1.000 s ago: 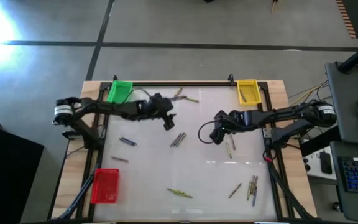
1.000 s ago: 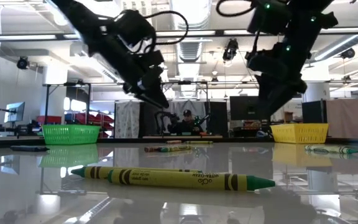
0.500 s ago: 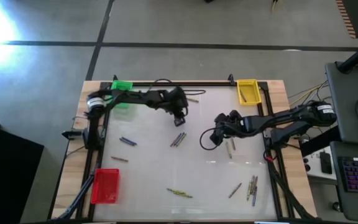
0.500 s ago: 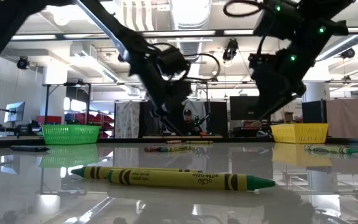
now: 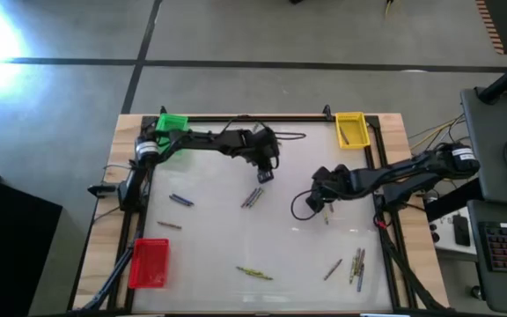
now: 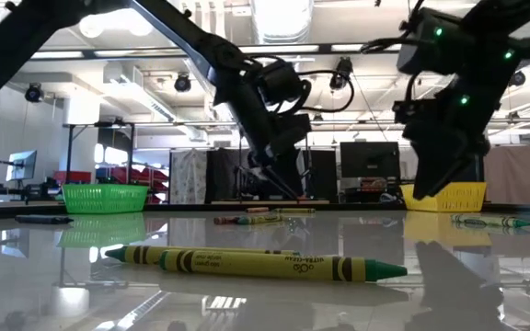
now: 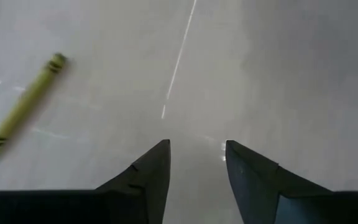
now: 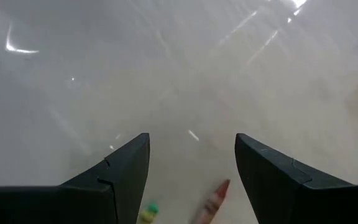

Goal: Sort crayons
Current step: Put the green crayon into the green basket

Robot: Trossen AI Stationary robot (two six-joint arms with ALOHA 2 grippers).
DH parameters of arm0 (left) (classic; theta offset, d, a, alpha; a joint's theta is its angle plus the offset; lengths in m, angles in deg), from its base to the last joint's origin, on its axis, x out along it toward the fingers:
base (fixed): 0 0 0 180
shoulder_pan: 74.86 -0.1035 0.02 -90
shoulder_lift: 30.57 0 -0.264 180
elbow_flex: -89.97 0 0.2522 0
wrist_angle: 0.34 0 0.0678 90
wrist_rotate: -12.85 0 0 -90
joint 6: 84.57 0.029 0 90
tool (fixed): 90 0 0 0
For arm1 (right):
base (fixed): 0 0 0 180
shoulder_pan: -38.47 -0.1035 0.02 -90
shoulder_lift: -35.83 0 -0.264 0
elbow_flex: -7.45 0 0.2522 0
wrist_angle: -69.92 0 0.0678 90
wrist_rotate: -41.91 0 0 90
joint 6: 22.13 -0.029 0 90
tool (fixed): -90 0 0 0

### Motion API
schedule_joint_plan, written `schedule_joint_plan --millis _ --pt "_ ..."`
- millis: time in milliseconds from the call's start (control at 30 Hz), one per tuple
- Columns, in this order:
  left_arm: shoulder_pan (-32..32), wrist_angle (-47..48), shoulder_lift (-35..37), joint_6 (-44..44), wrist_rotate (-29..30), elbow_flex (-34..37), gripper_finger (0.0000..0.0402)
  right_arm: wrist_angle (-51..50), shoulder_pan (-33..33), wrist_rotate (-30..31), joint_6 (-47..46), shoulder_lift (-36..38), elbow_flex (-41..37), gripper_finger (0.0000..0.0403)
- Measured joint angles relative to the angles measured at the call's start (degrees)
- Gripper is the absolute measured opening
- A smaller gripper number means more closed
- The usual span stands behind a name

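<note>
Crayons lie scattered on the white table: a small bunch (image 5: 253,197) at the middle, three (image 5: 180,200) at the left, some (image 5: 255,274) near the front edge and several (image 5: 357,264) at the front right. My left gripper (image 5: 266,173) hovers open and empty just beyond the middle bunch; its wrist view (image 7: 196,149) shows one yellow-green crayon (image 7: 23,106) off to the side. My right gripper (image 5: 318,202) is open and empty over two crayons (image 5: 326,212); in its wrist view (image 8: 191,142) a reddish crayon (image 8: 213,199) and a yellow-green tip (image 8: 146,211) lie between the fingers.
A green bin (image 5: 170,129) stands at the far left corner, a yellow bin (image 5: 350,129) at the far right and a red bin (image 5: 150,262) at the near left. A yellow-green crayon (image 6: 256,264) lies close to the low camera. A cable loop (image 5: 299,210) hangs by my right gripper.
My left gripper has swung toward the table's right edge, its arm stretching out along the far side, and stays open and empty. My right gripper has drifted a little toward the right and near edges, over the two crayons. No crayon has moved.
</note>
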Motion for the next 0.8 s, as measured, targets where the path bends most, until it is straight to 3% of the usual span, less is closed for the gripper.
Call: schedule_joint_plan --millis 133,333,533,800 --pt "2.8 0.3 0.1 -0.8 0.0 1.5 0.0134 -0.3 -3.4 -1.2 -3.8 1.5 1.2 0.0226" --pt "7.2 -2.1 0.7 -2.9 3.9 6.9 0.0134 -6.0 -11.3 -10.5 -14.0 1.0 4.2 0.0226" --pt "10.5 -12.2 4.9 -5.7 5.5 15.5 0.0134 -15.6 -20.9 -12.5 -28.1 0.3 9.5 0.0226" --pt "13.5 -26.0 13.2 -11.0 5.4 27.4 0.0134 -17.5 -31.1 -14.9 -43.4 -2.2 12.1 0.0226"
